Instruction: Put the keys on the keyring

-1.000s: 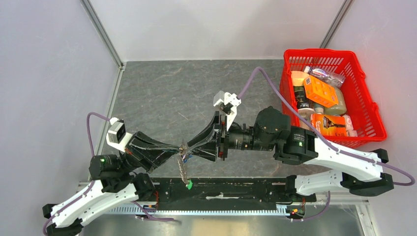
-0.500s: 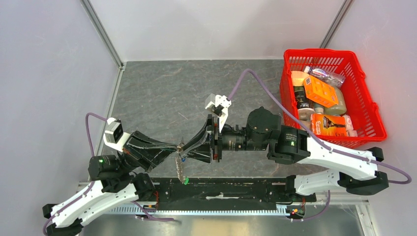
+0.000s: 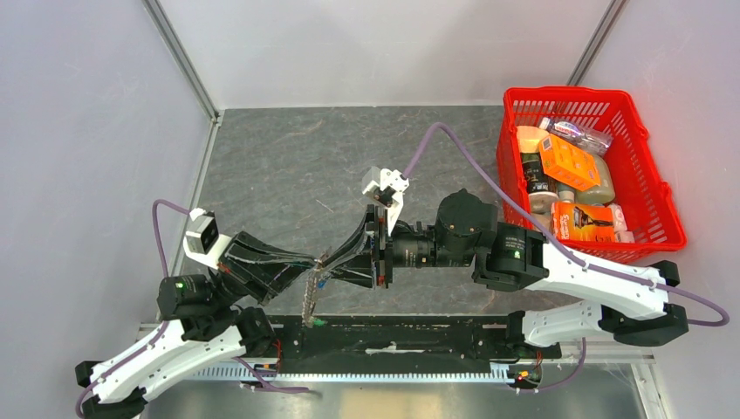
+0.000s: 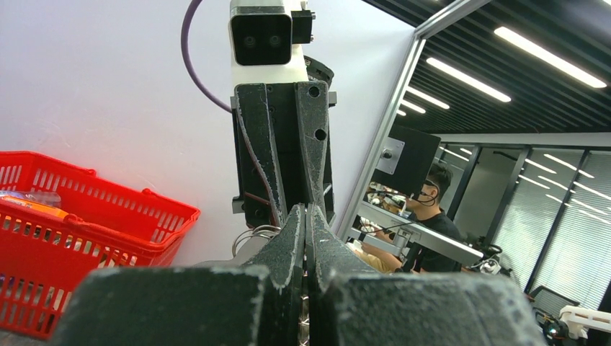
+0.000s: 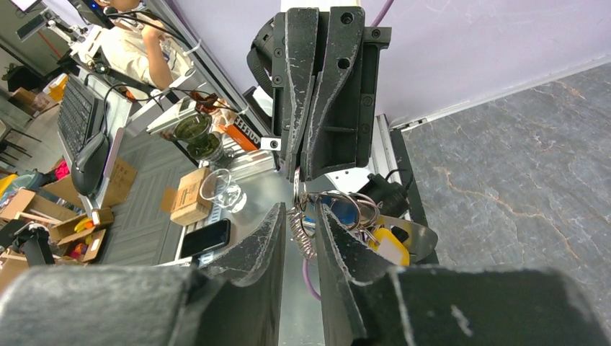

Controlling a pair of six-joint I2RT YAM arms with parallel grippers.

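I hold the silver metal carabiner-style keyring [image 5: 298, 193] aloft, pinched in the shut left gripper [image 5: 302, 171], its twisted chain [image 5: 305, 241] and green tag [image 3: 311, 323] hanging below that gripper, so the right gripper [image 5: 299, 216], jaws parted astride the chain, can presumably work the blue- and yellow-capped silver keys [image 5: 387, 249] bunched just beside that gripper.

I see a grey marbled tabletop [image 3: 288, 166] boxed in by plain white walls [image 3: 87, 131] and aluminium corner posts [image 3: 179, 57]. Beyond is an office: ceiling strip lights [image 4: 468, 68] on, window blinds [image 4: 576, 238], keyboard [image 5: 76, 115] on a desk, cardboard box [image 5: 189, 196] on grey floor.
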